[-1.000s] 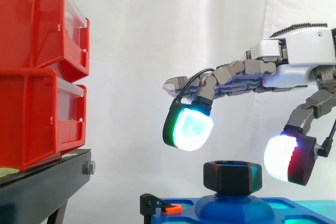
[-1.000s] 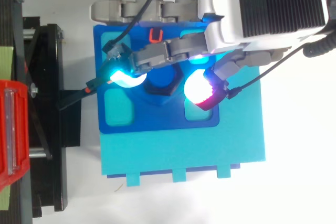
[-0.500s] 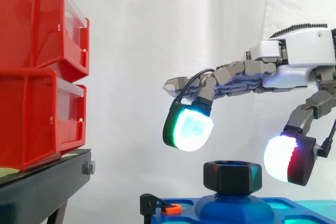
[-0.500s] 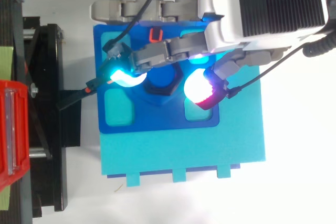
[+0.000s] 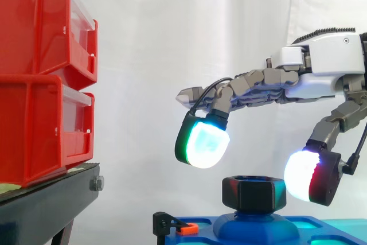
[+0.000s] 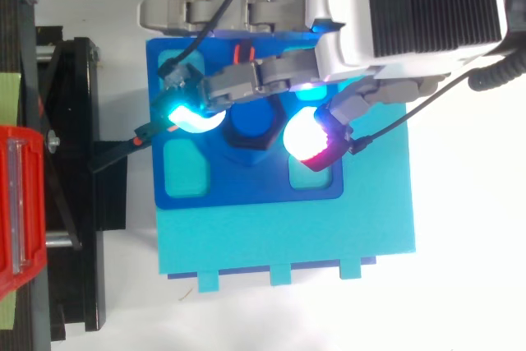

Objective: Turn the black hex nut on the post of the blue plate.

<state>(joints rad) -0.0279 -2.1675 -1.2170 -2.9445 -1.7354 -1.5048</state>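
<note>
The black hex nut (image 5: 254, 193) sits on the blue post (image 5: 256, 226) of the blue plate (image 6: 246, 187); from above the nut (image 6: 254, 127) lies at the plate's centre. My hand (image 5: 321, 70) hovers over it, reaching in from the right. A cyan-glowing fingertip (image 5: 202, 143) hangs above and left of the nut. The white-and-red glowing thumb pad (image 5: 308, 177) hangs level with the nut's right side, a small gap apart. The hand is open and touches nothing.
Two stacked red bins (image 5: 43, 78) stand on a black stand (image 5: 46, 205) at the left. A small orange clip (image 5: 190, 229) sits on the plate's left end. A lighter cyan board (image 6: 288, 236) lies under the plate. White curtain behind.
The hand has shifted slightly left and down, bringing the thumb pad closer to the nut's right side. The nut has not moved.
</note>
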